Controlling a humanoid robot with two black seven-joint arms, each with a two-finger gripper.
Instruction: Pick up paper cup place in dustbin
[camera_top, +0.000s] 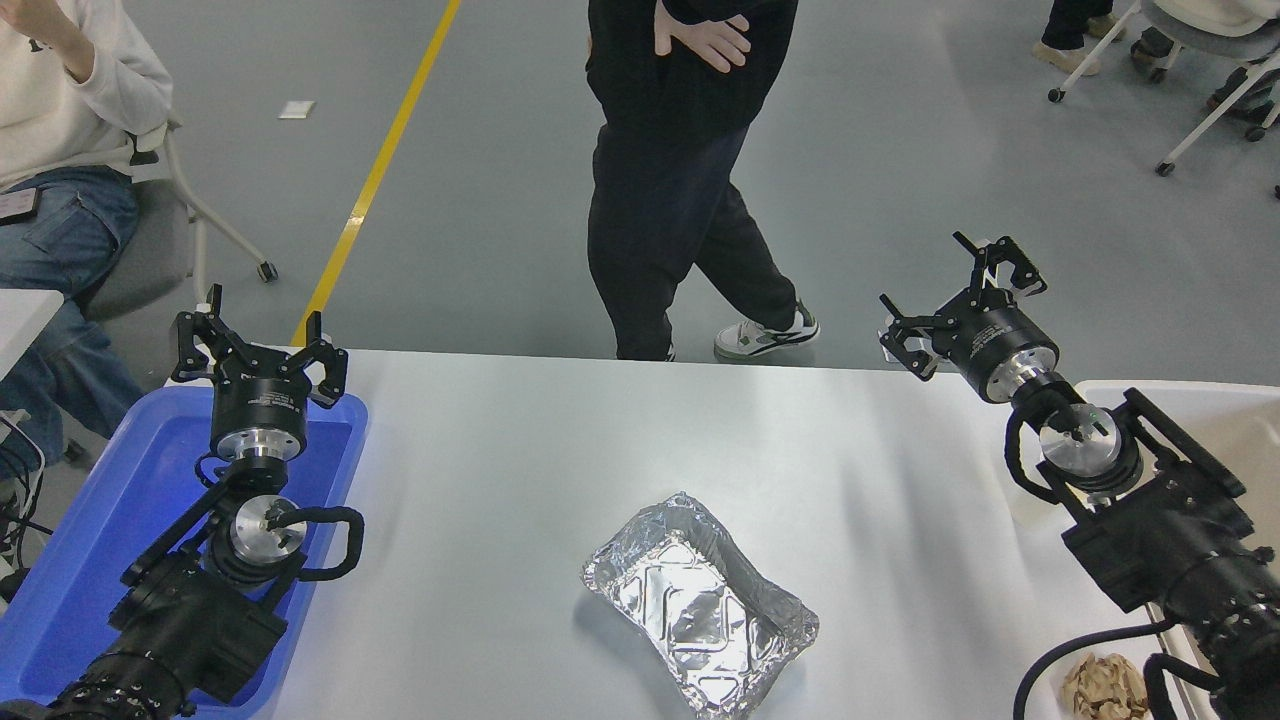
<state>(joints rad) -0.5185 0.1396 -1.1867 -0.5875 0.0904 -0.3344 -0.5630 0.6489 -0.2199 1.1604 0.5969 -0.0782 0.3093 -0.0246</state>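
silver foil tray (700, 615) sits mid-table, serves as landmark. cannot tell whether paper cup is in view, nor which way it lies from either claw. bin (1180, 400) right of tray, only pale rim showing, partly under right arm. right claw (955, 300) left of bin, fingers spread, empty. left claw (258, 345) far left of tray over blue tray (90, 520), fingers apart, parked. right arm nearer bin.

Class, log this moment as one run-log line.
left pincer: open, over blue tray | right pincer: open, empty, raised | paper cup: cannot tell | foil tray: on table
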